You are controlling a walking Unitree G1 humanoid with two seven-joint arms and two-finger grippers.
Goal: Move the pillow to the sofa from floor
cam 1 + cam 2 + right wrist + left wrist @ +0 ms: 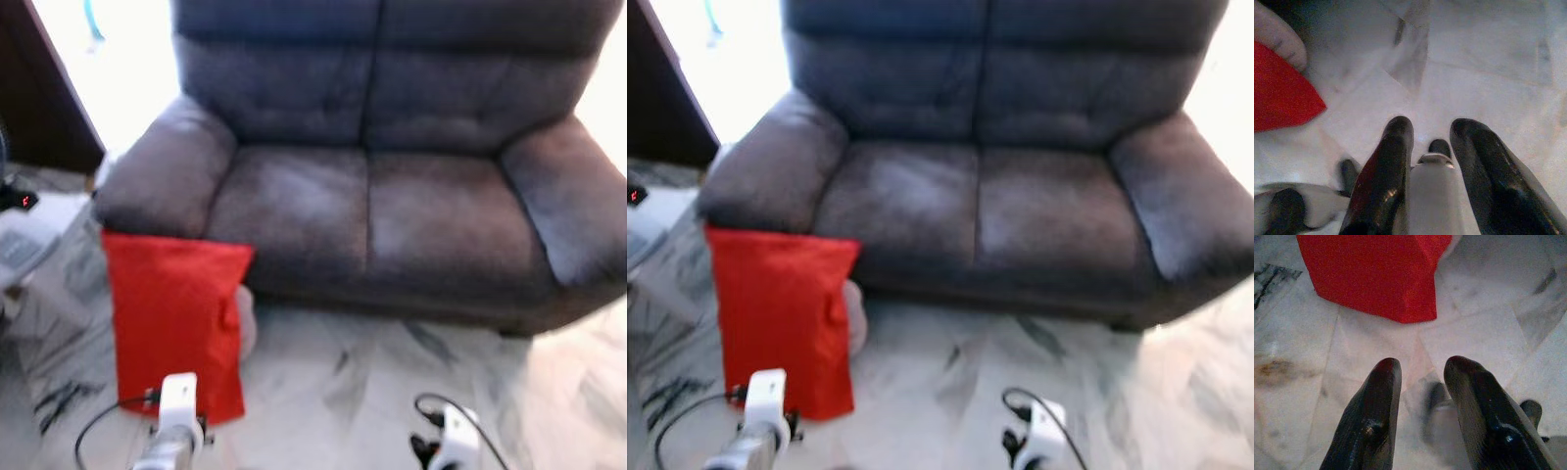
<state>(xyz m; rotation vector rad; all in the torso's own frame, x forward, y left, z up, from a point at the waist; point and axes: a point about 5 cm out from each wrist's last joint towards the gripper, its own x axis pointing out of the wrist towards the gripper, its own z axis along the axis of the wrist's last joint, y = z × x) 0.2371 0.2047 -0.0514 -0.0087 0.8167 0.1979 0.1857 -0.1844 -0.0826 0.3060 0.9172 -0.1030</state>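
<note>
Left wrist view, left end effector [1420, 369] parted, empty above floor [1484, 328], red pillow [1371, 274] just ahead, apart.

Bare marble floor [392, 392] lies open ahead of me, from my feet up to the front of the sofa [392, 235]. Its two seat cushions carry nothing, so the way down onto them is free between the armrests, which close them in on either side, with the tall backrest behind. The red pillow [174, 318] stands on the floor against the sofa's left front corner, under the left armrest, with a pale rounded thing [247, 318] tucked just behind its right edge. My left end effector [1420, 369] has open floor between its spread fingers and the pillow's lower corner. To my far left, dark furniture [39, 98] and clutter narrow that side.
</note>
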